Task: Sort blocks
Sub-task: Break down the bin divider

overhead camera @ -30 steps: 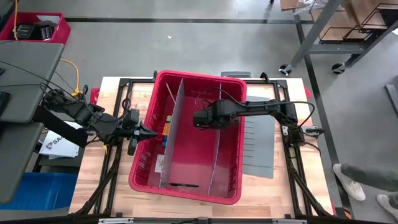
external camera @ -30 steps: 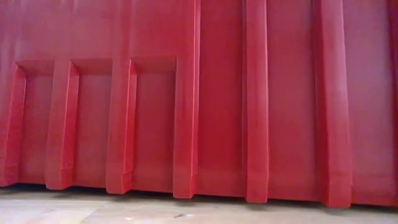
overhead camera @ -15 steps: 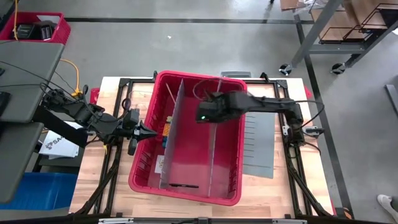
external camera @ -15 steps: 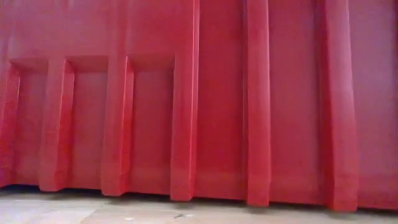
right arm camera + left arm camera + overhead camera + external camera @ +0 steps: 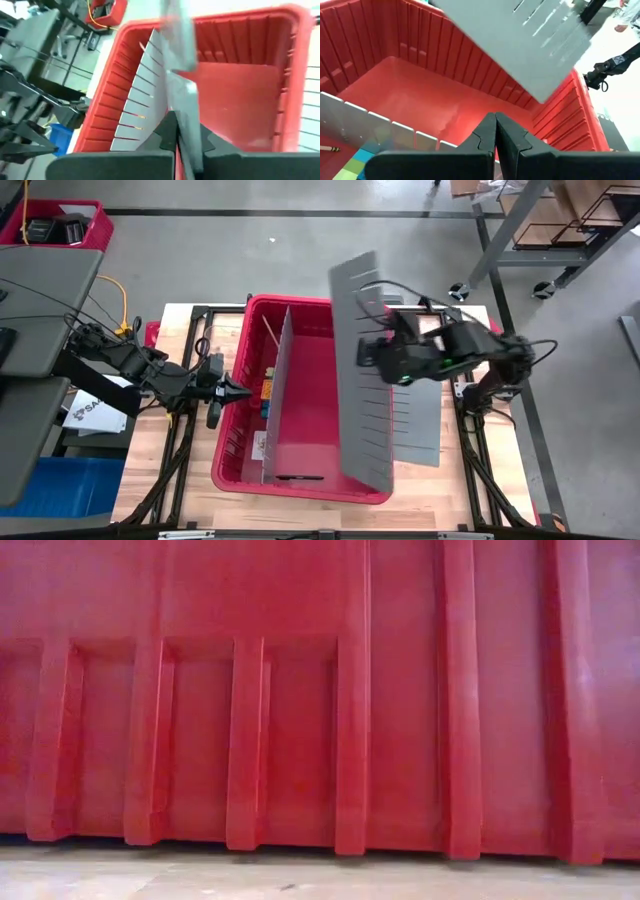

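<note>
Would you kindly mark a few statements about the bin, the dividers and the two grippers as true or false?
1. The right gripper holds a grey divider sheet lifted above the red bin. True.
2. No divider stands in the bin. False: one divider still stands inside.
3. The left gripper is open. False: it is shut, at the bin's left wall.
4. Another slotted sheet lies flat on the table right of the bin. True.

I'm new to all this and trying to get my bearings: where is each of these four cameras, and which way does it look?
High: overhead, straight down; both arms, red bin.
Low: table height; only bin wall, no robot.
Left wrist: into bin past shut left gripper.
Right wrist: along lifted divider sheet, right gripper shut on it.
Shared: high and left wrist both show the sheet lifted.
</note>
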`<state>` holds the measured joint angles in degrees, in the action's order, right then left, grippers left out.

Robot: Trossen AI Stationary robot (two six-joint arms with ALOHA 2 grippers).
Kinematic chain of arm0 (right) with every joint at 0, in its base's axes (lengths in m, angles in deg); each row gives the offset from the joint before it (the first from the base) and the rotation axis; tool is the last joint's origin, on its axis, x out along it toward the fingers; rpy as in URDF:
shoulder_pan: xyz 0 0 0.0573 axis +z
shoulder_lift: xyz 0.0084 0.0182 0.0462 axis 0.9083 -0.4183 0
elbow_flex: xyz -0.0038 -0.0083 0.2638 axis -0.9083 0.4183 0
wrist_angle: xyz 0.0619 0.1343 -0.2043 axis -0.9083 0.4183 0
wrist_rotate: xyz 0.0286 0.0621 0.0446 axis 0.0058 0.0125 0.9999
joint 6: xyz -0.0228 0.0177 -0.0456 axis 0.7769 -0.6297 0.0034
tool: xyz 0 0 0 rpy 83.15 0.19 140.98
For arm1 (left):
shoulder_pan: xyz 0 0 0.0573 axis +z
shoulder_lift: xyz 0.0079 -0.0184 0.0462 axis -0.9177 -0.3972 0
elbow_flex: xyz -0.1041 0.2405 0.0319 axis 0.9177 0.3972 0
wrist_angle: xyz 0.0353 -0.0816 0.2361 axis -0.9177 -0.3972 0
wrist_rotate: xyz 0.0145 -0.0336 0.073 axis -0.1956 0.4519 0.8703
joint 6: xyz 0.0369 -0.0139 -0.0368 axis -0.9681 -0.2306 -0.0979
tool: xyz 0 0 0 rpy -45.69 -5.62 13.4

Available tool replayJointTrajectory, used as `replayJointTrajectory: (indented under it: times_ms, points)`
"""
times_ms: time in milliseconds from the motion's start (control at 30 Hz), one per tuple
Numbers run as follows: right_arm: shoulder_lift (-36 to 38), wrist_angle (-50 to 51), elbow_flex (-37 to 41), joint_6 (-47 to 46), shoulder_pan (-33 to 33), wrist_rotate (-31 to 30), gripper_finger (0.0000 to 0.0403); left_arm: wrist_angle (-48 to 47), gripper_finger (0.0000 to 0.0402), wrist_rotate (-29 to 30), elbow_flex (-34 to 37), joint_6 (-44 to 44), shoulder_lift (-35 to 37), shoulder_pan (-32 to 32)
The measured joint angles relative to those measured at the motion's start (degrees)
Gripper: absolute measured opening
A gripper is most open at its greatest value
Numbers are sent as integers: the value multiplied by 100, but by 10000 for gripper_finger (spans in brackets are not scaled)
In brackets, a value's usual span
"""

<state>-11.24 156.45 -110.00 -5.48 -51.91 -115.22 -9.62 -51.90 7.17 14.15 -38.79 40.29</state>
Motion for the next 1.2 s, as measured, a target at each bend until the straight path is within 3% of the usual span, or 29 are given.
replayJointTrajectory:
  times_ms: [233, 400, 467, 733, 1033, 1200]
  points:
    - [592, 37, 169, 107, 80, -185, 0, 1, 0, -8, 2, 0, 0, 9]
    - [1053, 67, 184, 868, -355, 671, 0, 2, 0, -9, 2, 42, 0, 9]
    - [1261, 63, 315, 1092, -548, 740, 0, 4, 0, -8, 2, 57, 0, 9]
    - [2784, 69, 1914, 1329, -1396, 1027, 0, 194, 0, 62, 2, 590, 0, 9]
    - [4627, 73, 3210, 1460, -2285, 2513, 0, 676, 0, 394, 2, 811, 2, 9]
    - [5241, 75, 3856, 1375, -2502, 3253, 0, 821, 0, 405, 2, 954, 2, 9]
